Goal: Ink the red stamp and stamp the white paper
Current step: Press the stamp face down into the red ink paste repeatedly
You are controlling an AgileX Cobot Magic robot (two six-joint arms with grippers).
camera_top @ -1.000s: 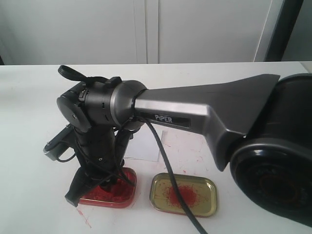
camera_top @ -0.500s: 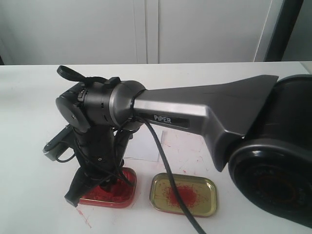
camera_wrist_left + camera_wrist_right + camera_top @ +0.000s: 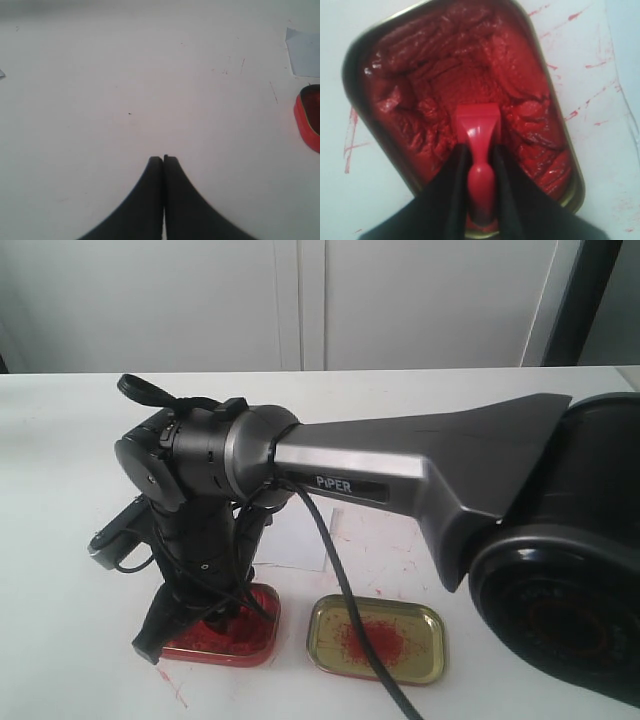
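The red stamp (image 3: 479, 131) stands with its square block down in the lumpy paste of the red tin (image 3: 415, 75), and my right gripper (image 3: 480, 152) is shut on its knob handle. In the exterior view the right arm reaches across to the left, and its gripper (image 3: 190, 632) points down into the red tin (image 3: 250, 640); the stamp is hidden there by the fingers. The white paper (image 3: 297, 540) lies just behind the tin, partly covered by the arm. My left gripper (image 3: 163, 159) is shut on nothing, over bare table, with the paper (image 3: 303, 52) and the tin's rim (image 3: 306, 122) off to one side.
A gold tin (image 3: 377, 638) with a red smear sits right of the red tin. The right arm's cable (image 3: 345, 610) hangs across it. The white tabletop (image 3: 60, 540) carries red specks and streaks around both tins. The arm's black base (image 3: 560, 600) fills the right side.
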